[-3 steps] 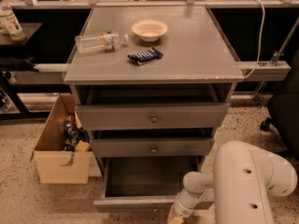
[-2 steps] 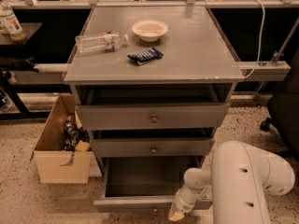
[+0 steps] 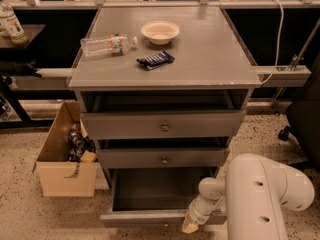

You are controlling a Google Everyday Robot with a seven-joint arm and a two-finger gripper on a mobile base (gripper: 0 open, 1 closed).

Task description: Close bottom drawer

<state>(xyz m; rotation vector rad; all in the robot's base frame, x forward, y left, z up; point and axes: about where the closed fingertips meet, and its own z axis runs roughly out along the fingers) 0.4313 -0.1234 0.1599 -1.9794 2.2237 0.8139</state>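
The bottom drawer (image 3: pixel 145 217) is the lowest of three grey drawers in the cabinet and stands pulled far out, showing its deep dark box (image 3: pixel 160 189). Its narrow flat front faces me at the lower edge of the camera view; the knob shows small. My gripper (image 3: pixel 192 224) sits at the right part of that drawer front, touching or just in front of it, at the end of the white arm (image 3: pixel 265 199) that fills the lower right. The middle drawer (image 3: pixel 164 158) and top drawer (image 3: pixel 164 126) each stick out a little.
On the cabinet top (image 3: pixel 215 54) lie a bowl (image 3: pixel 160 32), a plastic bottle (image 3: pixel 106 45) and a dark snack packet (image 3: pixel 155 60). A cardboard box (image 3: pixel 65 156) with items stands on the floor to the left. A black chair (image 3: pixel 302 129) is at the right.
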